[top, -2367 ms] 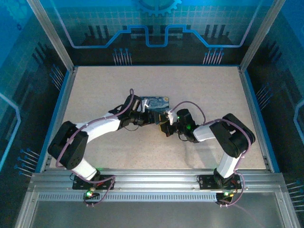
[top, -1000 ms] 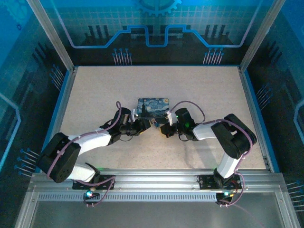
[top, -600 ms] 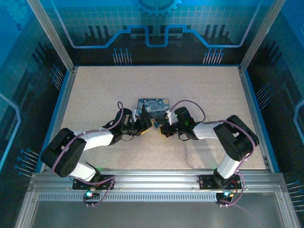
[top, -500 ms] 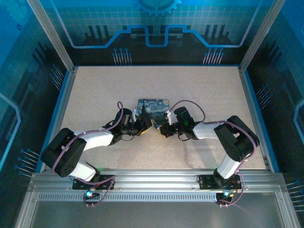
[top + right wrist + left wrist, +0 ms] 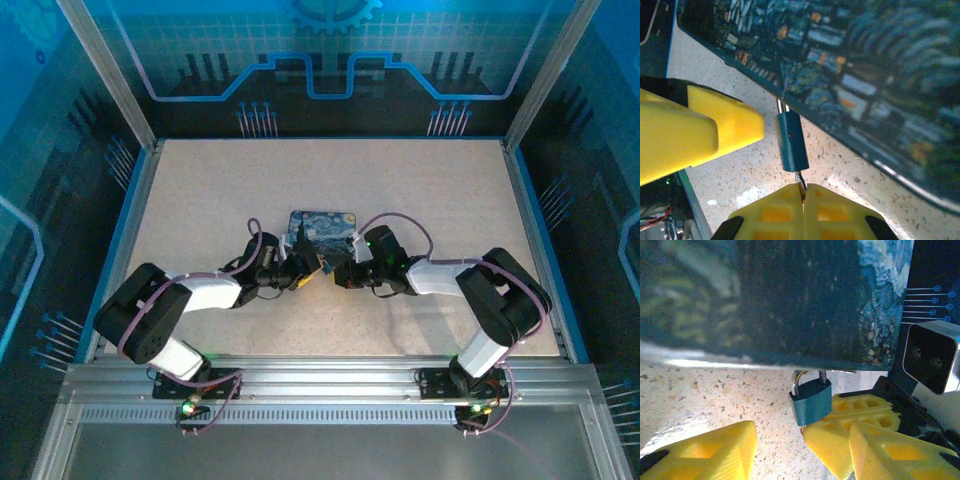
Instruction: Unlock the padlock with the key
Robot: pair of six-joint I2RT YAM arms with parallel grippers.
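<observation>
We saw the right gripper (image 5: 803, 200) clamped on the key (image 5: 800, 183), its tip at the padlock's (image 5: 791, 142) underside. The left gripper's (image 5: 305, 268) jaws stood apart beside the padlock, below the swirl-patterned box (image 5: 322, 226).

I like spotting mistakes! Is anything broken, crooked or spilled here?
Nothing stands out. The small blue-grey metal padlock is hooked on the dark blue swirl-patterned box, and the right gripper pinches the thin dark key at its bottom.

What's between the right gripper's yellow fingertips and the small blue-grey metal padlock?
The thin dark metal key, pinched in the right gripper, its tip meeting the padlock, shown in the right wrist view.
</observation>
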